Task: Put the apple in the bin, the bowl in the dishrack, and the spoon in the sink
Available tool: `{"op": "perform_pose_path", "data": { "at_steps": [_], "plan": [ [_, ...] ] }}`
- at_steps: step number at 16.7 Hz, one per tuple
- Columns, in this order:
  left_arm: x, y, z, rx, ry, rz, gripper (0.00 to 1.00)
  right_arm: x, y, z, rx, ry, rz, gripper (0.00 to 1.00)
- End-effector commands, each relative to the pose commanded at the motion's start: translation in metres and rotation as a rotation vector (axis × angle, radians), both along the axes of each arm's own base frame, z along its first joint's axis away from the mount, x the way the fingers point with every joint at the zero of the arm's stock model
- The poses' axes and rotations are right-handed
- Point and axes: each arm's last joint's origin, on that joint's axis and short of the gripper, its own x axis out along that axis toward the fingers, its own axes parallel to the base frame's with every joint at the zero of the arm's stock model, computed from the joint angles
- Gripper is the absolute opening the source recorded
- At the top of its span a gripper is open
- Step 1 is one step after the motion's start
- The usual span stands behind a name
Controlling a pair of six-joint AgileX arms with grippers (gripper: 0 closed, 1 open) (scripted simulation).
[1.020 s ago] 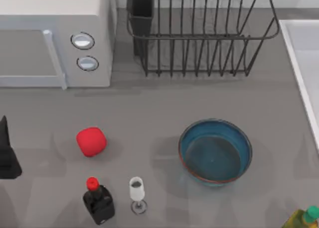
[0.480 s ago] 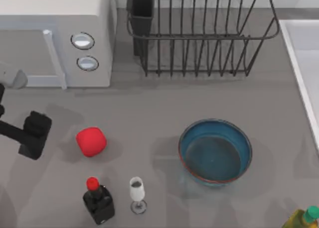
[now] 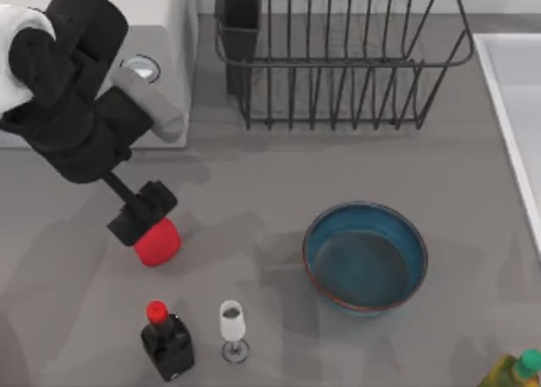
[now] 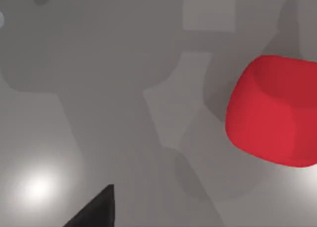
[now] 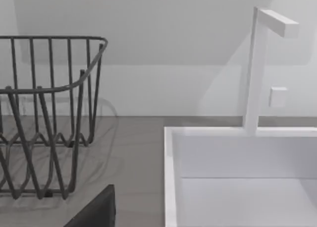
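The left gripper hangs over the apple at the table's left; I can't tell its finger spread.

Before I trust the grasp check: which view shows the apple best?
The left wrist view: the apple is large and unblocked. In the top view the left gripper covers part of the apple. The right wrist view faces the dishrack and sink.

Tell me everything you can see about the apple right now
The apple is a small, smooth, bright red lump with rounded, slightly blocky sides and a matte look. It sits on the grey table, left of the bowl and above the black bottle in the top view. The left gripper overlaps its upper edge from above; whether they touch is unclear.
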Motion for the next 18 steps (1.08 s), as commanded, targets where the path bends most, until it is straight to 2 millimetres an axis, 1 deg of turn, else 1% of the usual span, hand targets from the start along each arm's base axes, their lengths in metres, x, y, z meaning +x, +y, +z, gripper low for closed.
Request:
{"op": "perform_pose_path", "data": {
  "at_steps": [3,6,13,15,18],
  "plan": [
    [0.021,-0.022,-0.022,0.066,0.137,-0.093,1.00,0.000,0.000,0.000,0.000,0.000,0.000,1.00],
    [0.031,-0.034,-0.034,0.102,0.209,-0.145,1.00,0.000,0.000,0.000,0.000,0.000,0.000,1.00],
    [0.032,-0.034,-0.037,0.106,0.219,-0.148,1.00,0.000,0.000,0.000,0.000,0.000,0.000,1.00],
    [0.032,-0.035,-0.049,0.108,0.224,-0.152,1.00,0.000,0.000,0.000,0.000,0.000,0.000,1.00],
    [0.035,-0.036,-0.080,0.103,0.209,-0.152,1.00,0.000,0.000,0.000,0.000,0.000,0.000,1.00]
  ]
}}
